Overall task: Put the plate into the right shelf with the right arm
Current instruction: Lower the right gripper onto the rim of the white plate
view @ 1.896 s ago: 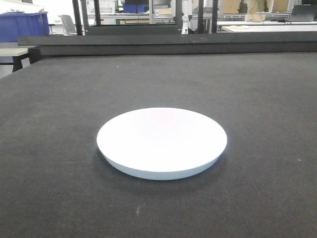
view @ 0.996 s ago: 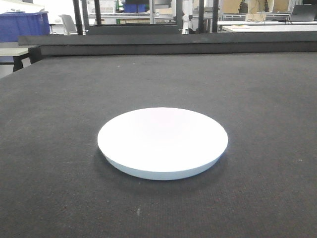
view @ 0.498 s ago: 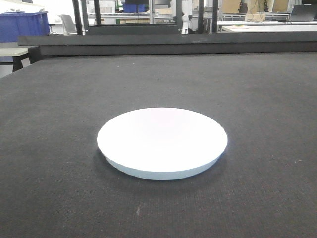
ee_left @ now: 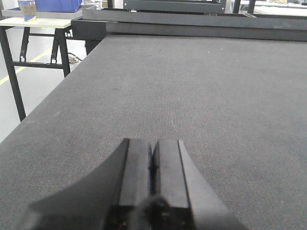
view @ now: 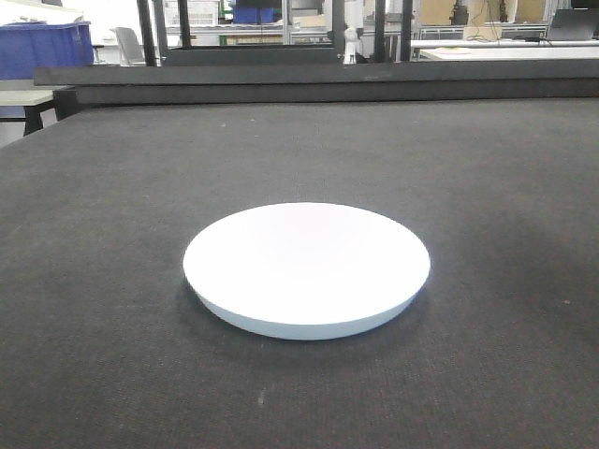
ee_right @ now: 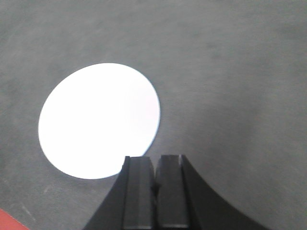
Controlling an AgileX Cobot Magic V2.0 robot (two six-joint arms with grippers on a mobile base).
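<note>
The white round plate (view: 307, 267) lies flat on the dark grey table (view: 487, 187), near its front middle. In the right wrist view the plate (ee_right: 98, 120) lies below and to the left of my right gripper (ee_right: 156, 158), which is shut and empty, above the table with its left finger over the plate's near edge. My left gripper (ee_left: 152, 143) is shut and empty, low over bare table, with no plate in its view. The right shelf is out of view. Neither gripper shows in the front view.
A raised black ledge (view: 309, 79) runs along the table's far edge. Blue bins (view: 42, 47) and a side table stand beyond the far left. The table's left edge (ee_left: 45, 103) drops to the floor. A red edge (ee_right: 9, 221) shows at the right wrist view's bottom left.
</note>
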